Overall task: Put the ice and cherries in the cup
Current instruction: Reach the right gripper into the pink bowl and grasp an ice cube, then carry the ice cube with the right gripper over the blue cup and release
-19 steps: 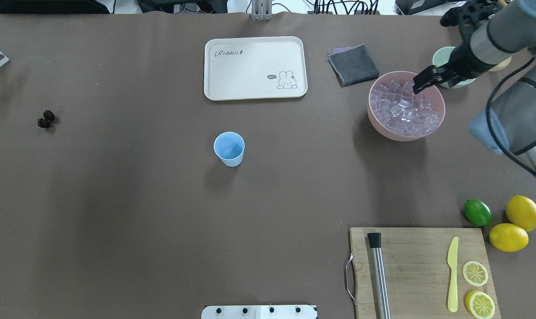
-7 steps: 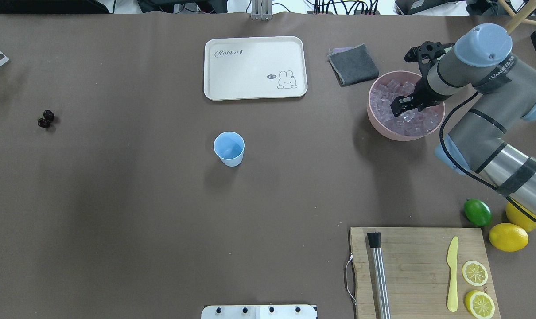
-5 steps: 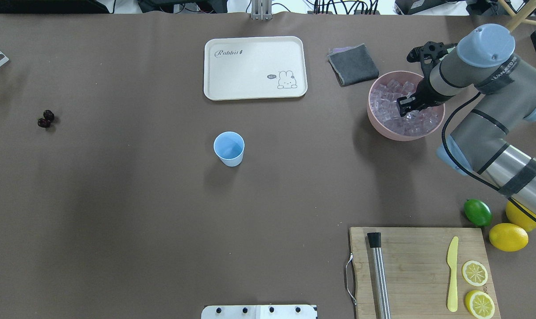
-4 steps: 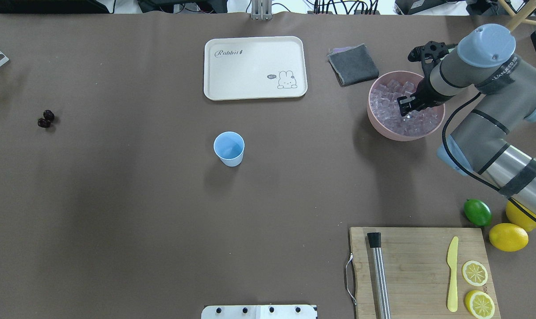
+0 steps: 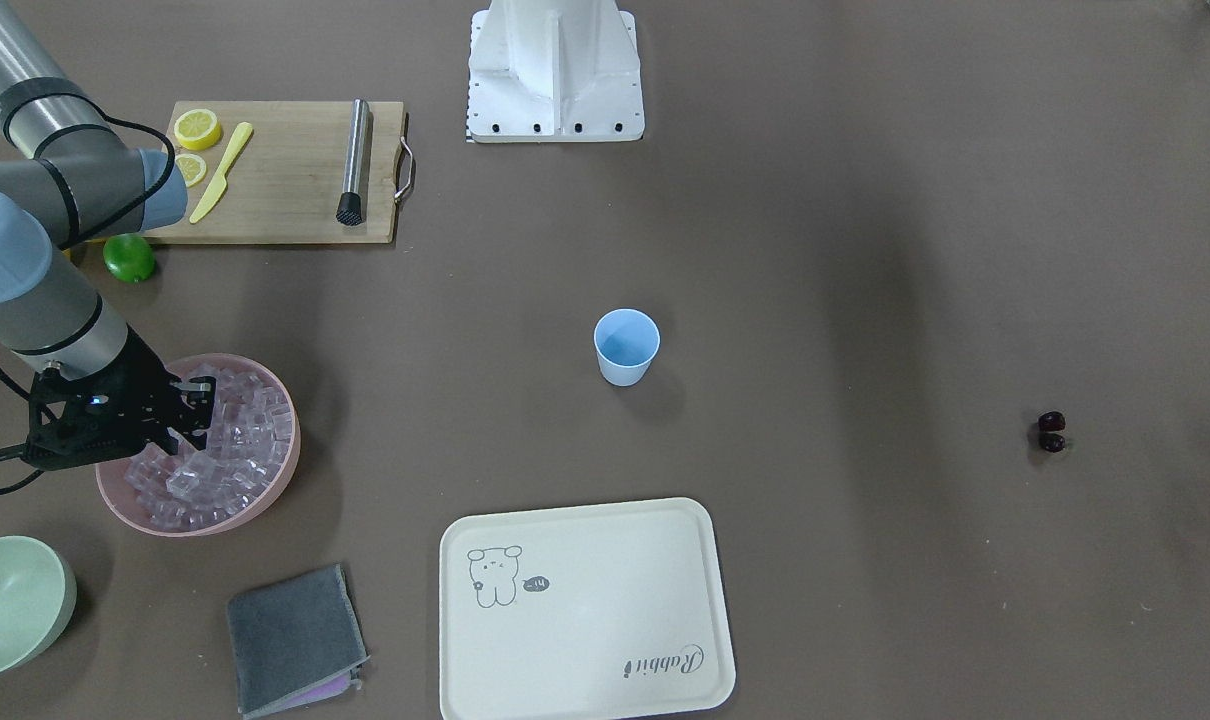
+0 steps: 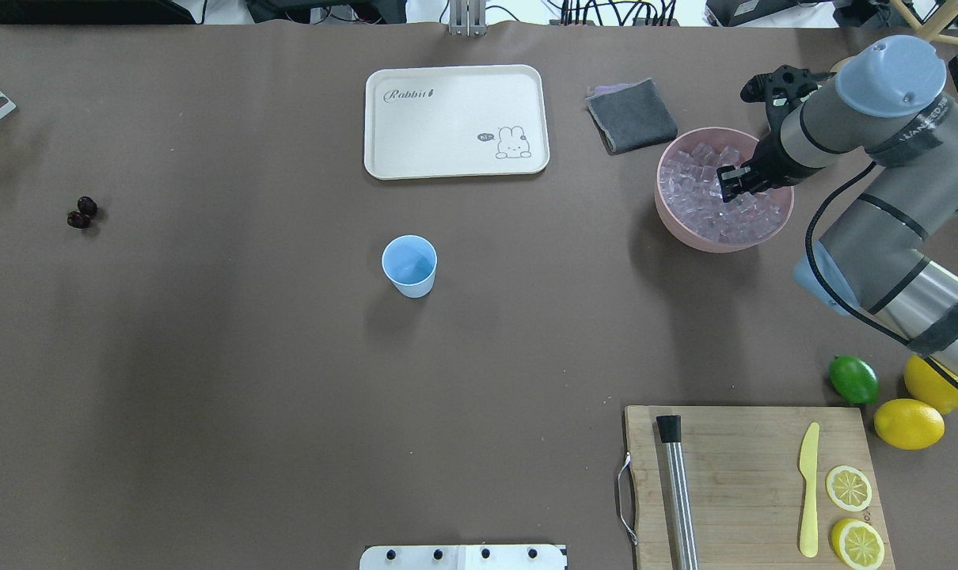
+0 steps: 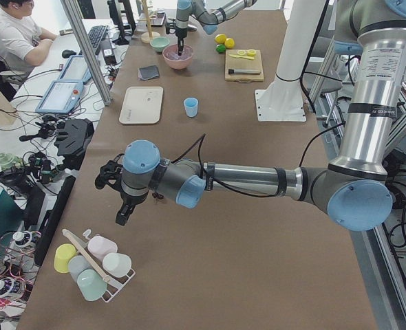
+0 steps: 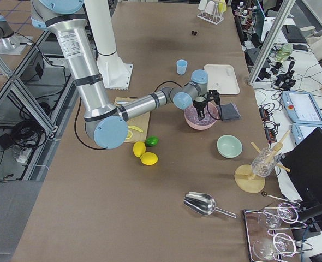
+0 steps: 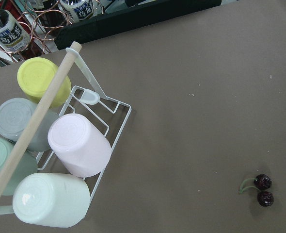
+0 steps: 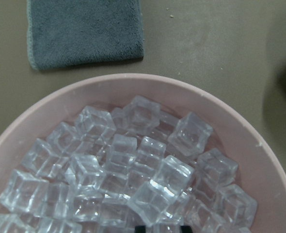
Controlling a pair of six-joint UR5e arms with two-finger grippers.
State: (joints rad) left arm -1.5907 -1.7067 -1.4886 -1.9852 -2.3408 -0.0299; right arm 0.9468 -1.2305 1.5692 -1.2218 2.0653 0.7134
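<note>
Our right claw (image 6: 731,184) is sunk tip-down among the ice (image 6: 697,202) heaped in the pink bowl (image 6: 689,239), on the side of the bowl nearer its arm. From overhead we see only its black body over the cubes. The right wrist view adds just a dark sliver of it at the bottom edge, so we cannot tell whether its jaws pinch a cube or stand open around it. That close view also separates the cubes clearly and shows the grey cloth (image 10: 85,29) lying just beyond the bowl's rim.

The cup (image 6: 408,265) stands upright near the middle of the brown surface (image 6: 289,412), well apart from the bowl, its blue bottom showing.

The cherries (image 6: 81,213) lie far out on the robot's left, well apart from the cup. Overhead they are 2 dark dots touching. The left wrist view shows the green stem joining them and, off to its left, a wire rack (image 9: 115,108) of upturned cups. The left claw (image 7: 122,216) appears only in the left side view, hanging above the surface near that rack, and we cannot tell how far it is open.
</note>
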